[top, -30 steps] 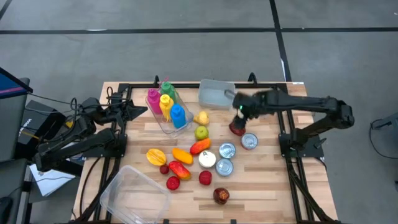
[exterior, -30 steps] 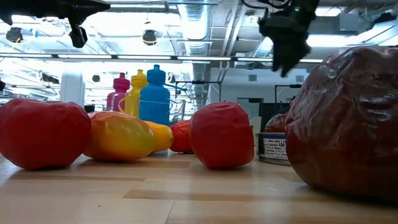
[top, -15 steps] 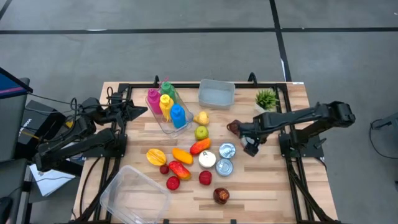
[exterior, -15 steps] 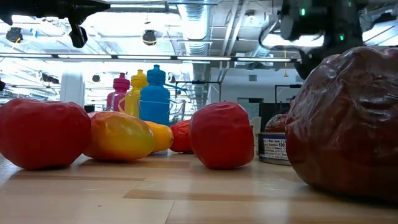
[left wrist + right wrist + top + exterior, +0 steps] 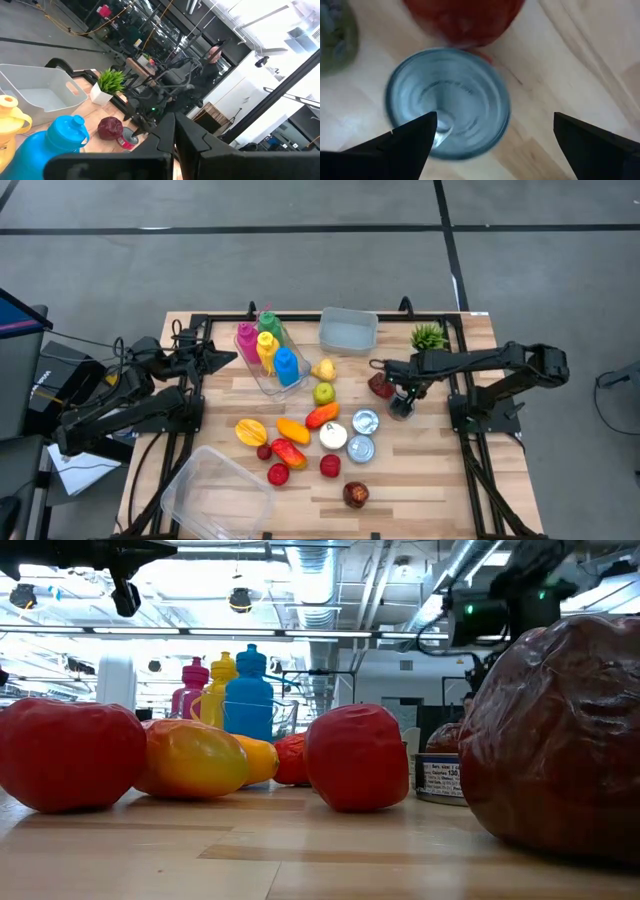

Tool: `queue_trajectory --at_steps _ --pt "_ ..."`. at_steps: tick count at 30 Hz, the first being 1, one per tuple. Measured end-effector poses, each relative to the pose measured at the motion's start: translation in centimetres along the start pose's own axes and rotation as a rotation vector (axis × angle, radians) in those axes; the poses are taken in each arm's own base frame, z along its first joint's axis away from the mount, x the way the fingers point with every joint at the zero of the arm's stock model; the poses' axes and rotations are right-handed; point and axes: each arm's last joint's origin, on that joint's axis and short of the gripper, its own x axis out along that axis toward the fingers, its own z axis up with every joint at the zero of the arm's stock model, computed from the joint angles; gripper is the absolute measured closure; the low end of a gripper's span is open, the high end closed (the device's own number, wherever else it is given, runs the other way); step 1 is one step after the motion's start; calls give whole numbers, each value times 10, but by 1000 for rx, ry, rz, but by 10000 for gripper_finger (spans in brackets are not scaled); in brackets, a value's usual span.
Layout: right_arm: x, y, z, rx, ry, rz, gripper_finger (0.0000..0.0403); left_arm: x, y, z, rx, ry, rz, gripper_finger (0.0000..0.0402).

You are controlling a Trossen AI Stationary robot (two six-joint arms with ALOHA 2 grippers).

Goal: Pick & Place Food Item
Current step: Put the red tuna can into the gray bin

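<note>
With the right pincer (image 5: 402,406) poised directly over the can (image 5: 447,102), we're at the descent-and-grasp step. Fingers are spread wide with nothing between them; the wrist view shows one fingertip (image 5: 415,137) overlapping the can's rim while the other sits well clear on the far side, so the can isn't centred in the gap.

What we need to do well:
- Shift the pincer so the can sits midway between the fingers before going down, otherwise the near finger lands on the lid.
- Watch the dark red fruit (image 5: 380,385). It's just beside the can, possibly touching, and hard to call from above since the arm covers part of it. We should keep the finger axis so neither finger drops onto it.
- Descend straight, close on the can's wall below the rim. It's smooth metal, so a low, square grip is safer than pinching the lip.
- The second can (image 5: 365,421) is near but apart, so no conflict if we stay vertical.

Left pincer (image 5: 172,135) is closed and empty, parked at the table's (image 5: 430,480) left edge, out of the way.

Likely target is the grey bin (image 5: 348,330) at the back, though that's our guess; the clear tub (image 5: 215,492) at the front left is also a candidate.

Main risk: clipping the rim and tipping or skidding the can into the fruit.
</note>
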Motion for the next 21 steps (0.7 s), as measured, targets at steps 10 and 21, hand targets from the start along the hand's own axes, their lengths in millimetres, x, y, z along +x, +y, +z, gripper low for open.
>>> queue_trajectory --at_steps 10,21 --pt "15 -13 8 24 -51 140 79 0 0 0 0 0 0 402" --pt "15 -13 7 19 -42 138 365 0 0 0 0 0 0 402"
